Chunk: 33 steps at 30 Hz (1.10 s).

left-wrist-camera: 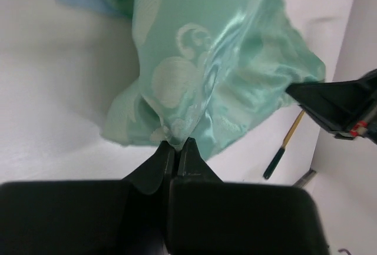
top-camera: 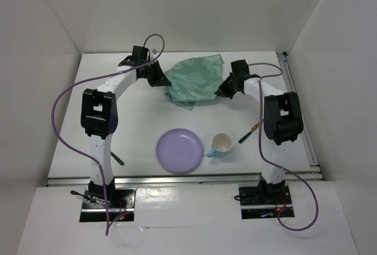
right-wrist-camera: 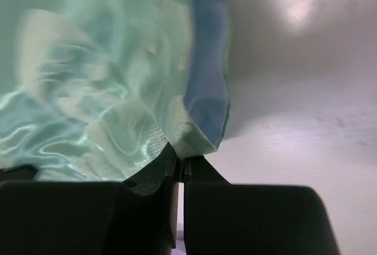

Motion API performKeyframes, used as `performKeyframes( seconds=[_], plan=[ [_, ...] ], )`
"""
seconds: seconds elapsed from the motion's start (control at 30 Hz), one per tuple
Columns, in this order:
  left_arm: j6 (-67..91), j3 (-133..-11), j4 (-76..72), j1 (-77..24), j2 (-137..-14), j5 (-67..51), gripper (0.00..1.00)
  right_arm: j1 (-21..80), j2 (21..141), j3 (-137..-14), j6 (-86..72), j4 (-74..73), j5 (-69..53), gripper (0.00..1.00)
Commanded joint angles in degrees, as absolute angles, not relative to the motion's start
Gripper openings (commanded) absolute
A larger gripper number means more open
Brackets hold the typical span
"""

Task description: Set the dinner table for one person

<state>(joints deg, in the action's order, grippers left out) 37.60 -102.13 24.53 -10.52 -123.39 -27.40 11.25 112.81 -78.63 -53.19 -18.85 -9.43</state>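
Observation:
A teal-green patterned cloth [top-camera: 194, 80] hangs bunched above the far middle of the white dinner table [top-camera: 135, 125]. My left gripper [top-camera: 161, 80] is shut on the cloth's left edge [left-wrist-camera: 177, 131]. My right gripper [top-camera: 222, 90] is shut on its right edge [right-wrist-camera: 188, 140], where a blue underside shows. A lilac plate [top-camera: 179, 149] lies near the front middle. A white and blue cup [top-camera: 221, 145] stands just right of it. A utensil with a yellow and dark handle [top-camera: 250, 132] lies right of the cup and also shows in the left wrist view [left-wrist-camera: 284, 146].
A dark utensil [top-camera: 116, 158] lies by the left arm's base at the front left. White walls enclose the table on three sides. A metal rail [top-camera: 300, 108] runs along the right edge. Purple cables loop from both arms.

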Motion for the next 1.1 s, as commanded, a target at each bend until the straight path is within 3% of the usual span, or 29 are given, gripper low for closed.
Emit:
performKeyframes(
  seconds=[0.0, 0.13, 0.23, 0.3, 0.33, 0.4, 0.47, 0.53, 0.67, 0.77, 0.83, 1.0, 1.07],
  plan=[
    [36.21, -111.95, 26.88, -8.36, -123.31, -26.63, 0.00, 11.34, 111.18, -92.76, -48.17, -20.47, -9.48, 0.00],
    [31.56, -124.08, 32.94, -8.35, -123.31, -23.21, 0.00, 11.34, 108.39, -100.01, -46.15, -21.09, -8.89, 0.00],
    [27.96, -129.63, 35.24, -8.35, -121.21, -22.68, 0.02, 9.15, 100.83, -97.05, -46.14, -18.99, -5.90, 0.00],
    [25.68, -130.25, 36.12, -8.35, -119.98, -24.33, 0.40, 6.35, 96.79, -92.92, -46.14, -16.98, -5.28, 0.00],
    [25.06, -130.25, 36.99, -8.35, -118.84, -25.22, 0.73, 5.46, 93.64, -88.55, -46.14, -16.96, -5.27, 0.00],
    [24.18, -128.08, 38.84, -8.35, -117.69, -25.84, 0.88, 2.74, 91.76, -82.57, -44.66, -16.17, -5.27, 0.00],
    [23.47, -125.43, 40.16, -8.35, -115.23, -23.74, 0.90, 1.41, 91.14, -79.12, -42.81, -16.70, -8.25, 0.00],
    [22.85, -118.70, 40.78, -7.30, -112.69, -19.97, 0.83, 1.41, 91.14, -73.95, -40.09, -18.45, -8.26, 0.00],
    [26.61, -101.81, 36.05, -4.75, -103.99, -14.50, 0.48, 1.41, 88.51, -64.97, -38.85, -16.88, -9.49, 0.00],
    [32.23, -97.65, 36.29, -1.59, -106.94, -21.15, 0.40, 1.41, 87.98, -62.05, -38.23, -16.26, -10.02, 0.00],
    [34.53, -96.33, 37.52, -1.58, -109.41, -22.58, 0.40, 1.41, 87.98, -62.05, -38.23, -17.05, -10.02, 0.00],
    [39.98, -95.35, 35.25, -1.58, -116.00, -22.07, 0.52, 1.41, 87.98, -63.19, -37.71, -17.67, -10.02, 0.00],
    [40.60, -97.90, 35.24, -1.58, -119.42, -20.31, 0.68, 1.41, 87.98, -63.80, -37.18, -18.19, -10.63, 0.00]
  ],
)
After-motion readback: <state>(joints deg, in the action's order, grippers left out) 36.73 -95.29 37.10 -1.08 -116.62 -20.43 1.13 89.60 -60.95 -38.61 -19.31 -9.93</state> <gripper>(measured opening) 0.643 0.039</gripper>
